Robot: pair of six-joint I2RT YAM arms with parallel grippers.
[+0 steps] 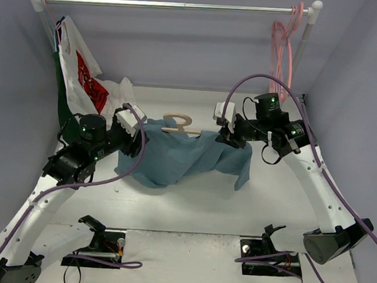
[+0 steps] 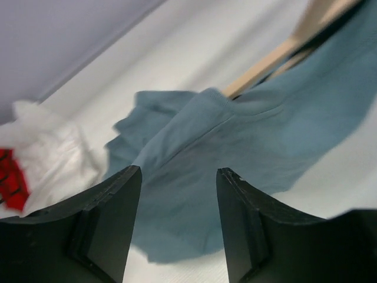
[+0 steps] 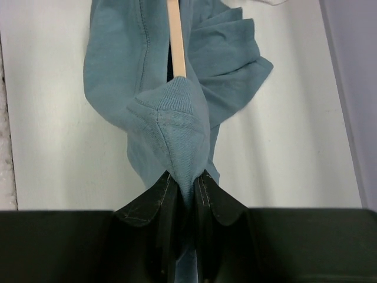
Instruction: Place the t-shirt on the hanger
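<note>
The teal-blue t-shirt is held up, wrinkled, above the middle of the table, draped over the tan hanger, whose hook sticks out at its far side. My right gripper is shut on the t-shirt's cloth just past the ribbed collar and holds it lifted; a hanger arm runs into the collar. My left gripper is open and empty just above the t-shirt's left end, where a hanger arm pokes out of the cloth.
A white garment with red print and a dark green one hang at the left end of the rail. Pink hangers hang at its right end. Grey walls enclose the table.
</note>
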